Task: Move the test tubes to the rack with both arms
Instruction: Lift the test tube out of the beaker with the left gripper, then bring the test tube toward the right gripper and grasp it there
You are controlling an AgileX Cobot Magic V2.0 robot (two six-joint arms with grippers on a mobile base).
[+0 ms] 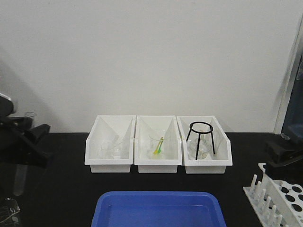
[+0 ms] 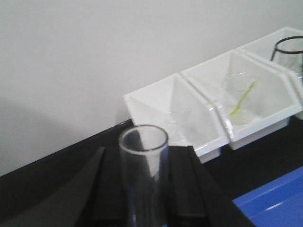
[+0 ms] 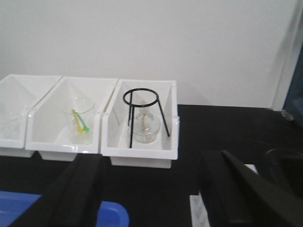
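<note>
My left gripper point(image 1: 26, 142) at the far left is shut on a clear test tube point(image 1: 20, 177), held upright above the black table. In the left wrist view the tube's open rim point(image 2: 143, 138) stands between the two black fingers point(image 2: 184, 184). My right gripper point(image 3: 151, 189) is open and empty, its fingers wide apart; it hovers at the right point(image 1: 284, 153) just above the white rack point(image 1: 279, 198), whose holes and upright pegs show at the bottom right. A white corner of the rack point(image 3: 199, 213) shows between the right fingers.
Three white bins point(image 1: 158, 163) stand side by side at the back: the left holds clear glassware, the middle a beaker point(image 1: 157, 144) with yellow-green items, the right a black ring stand point(image 1: 201, 137) over a flask. A blue tray point(image 1: 158, 210) lies at the front centre.
</note>
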